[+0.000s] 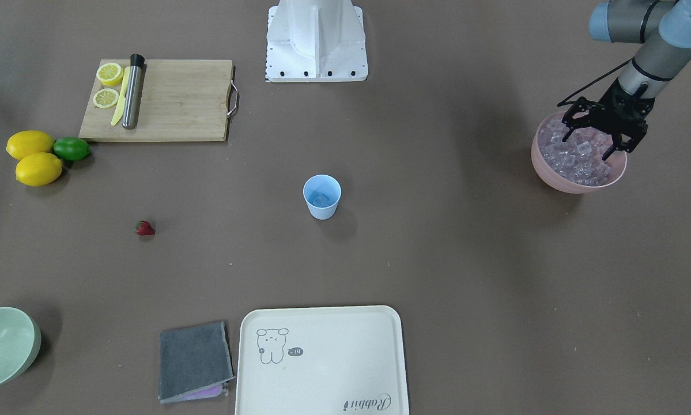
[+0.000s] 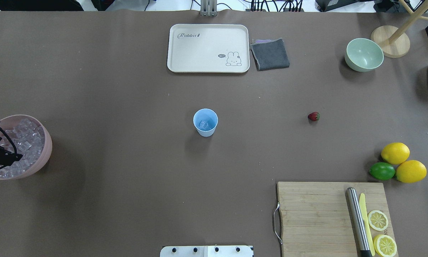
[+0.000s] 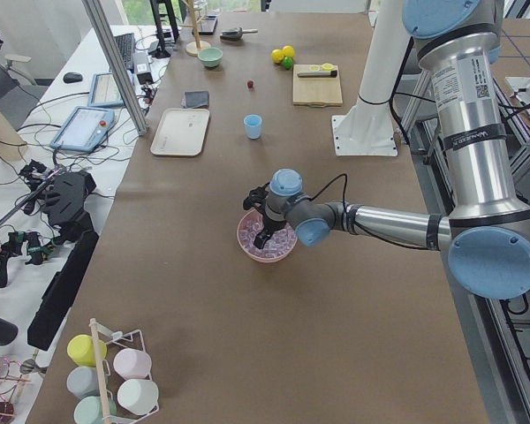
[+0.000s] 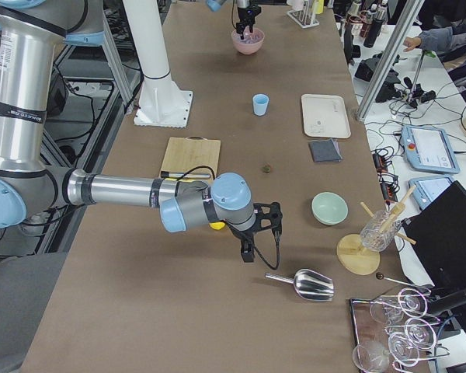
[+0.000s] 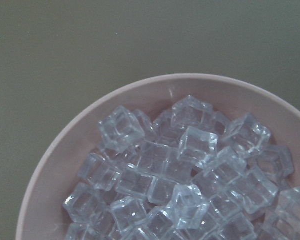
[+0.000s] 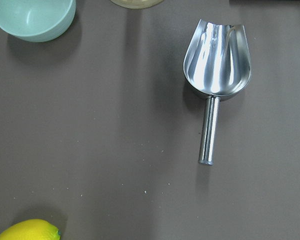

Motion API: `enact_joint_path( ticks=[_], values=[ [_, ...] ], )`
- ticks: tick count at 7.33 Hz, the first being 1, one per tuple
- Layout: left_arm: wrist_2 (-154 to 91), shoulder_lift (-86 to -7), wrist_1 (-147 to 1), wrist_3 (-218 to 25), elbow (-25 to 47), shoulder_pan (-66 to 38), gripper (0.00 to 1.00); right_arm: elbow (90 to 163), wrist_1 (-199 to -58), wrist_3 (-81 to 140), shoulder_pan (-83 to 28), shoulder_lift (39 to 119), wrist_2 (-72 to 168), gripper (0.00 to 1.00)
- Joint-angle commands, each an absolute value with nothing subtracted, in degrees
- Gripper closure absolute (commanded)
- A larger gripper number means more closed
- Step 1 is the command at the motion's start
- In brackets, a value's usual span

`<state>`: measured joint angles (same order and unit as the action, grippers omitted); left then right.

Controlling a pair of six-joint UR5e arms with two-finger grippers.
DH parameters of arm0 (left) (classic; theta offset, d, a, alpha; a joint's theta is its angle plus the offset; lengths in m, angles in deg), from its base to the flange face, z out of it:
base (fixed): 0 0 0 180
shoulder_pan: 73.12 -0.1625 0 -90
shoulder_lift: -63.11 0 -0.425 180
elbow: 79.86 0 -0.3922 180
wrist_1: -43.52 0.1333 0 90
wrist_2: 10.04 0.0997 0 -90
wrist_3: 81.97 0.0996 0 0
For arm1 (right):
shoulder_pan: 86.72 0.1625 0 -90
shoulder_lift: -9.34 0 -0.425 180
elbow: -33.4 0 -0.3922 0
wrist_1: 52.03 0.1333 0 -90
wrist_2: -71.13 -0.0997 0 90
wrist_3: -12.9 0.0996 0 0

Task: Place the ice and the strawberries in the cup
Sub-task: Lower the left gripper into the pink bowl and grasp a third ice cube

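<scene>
Brown tabletop (image 1: 437, 259), ice (image 1: 580, 168) beneath left pincer (image 1: 587, 145)

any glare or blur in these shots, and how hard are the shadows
Left wrist view: the ice is in sharp focus with small white glints, and the pink bowl looks evenly lit. Right wrist view: bright streaks of glare on the metal scoop, no blur. Overhead view: flat, even light, with soft shadows by the cup, both bowls and the fruit.

Robotics lab: industrial arm (image 3: 389, 223), teach pendant (image 3: 84, 128), loose cables (image 2: 271, 5).
</scene>
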<state>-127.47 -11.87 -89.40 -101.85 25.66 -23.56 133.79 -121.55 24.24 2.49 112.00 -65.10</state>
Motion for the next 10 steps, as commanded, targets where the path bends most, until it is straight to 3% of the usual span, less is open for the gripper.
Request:
enact_joint_path(
  ticks=[1,7,10],
  values=[
    [-127.5,-11.8,-89.5,-101.8,25.5,-24.0,0.24,133.8,-121.6,24.2,2.5,112.0,-65.1,0.00],
    [-127.8,-11.1,-89.5,-98.5,24.8,-24.0,0.27,133.9,-121.6,24.2,2.5,112.0,-65.1,0.00],
    [-127.8,-10.8,-89.5,-98.5,24.5,-24.0,0.42,133.9,-121.6,24.2,2.5,112.3,-65.1,0.00]
  ],
)
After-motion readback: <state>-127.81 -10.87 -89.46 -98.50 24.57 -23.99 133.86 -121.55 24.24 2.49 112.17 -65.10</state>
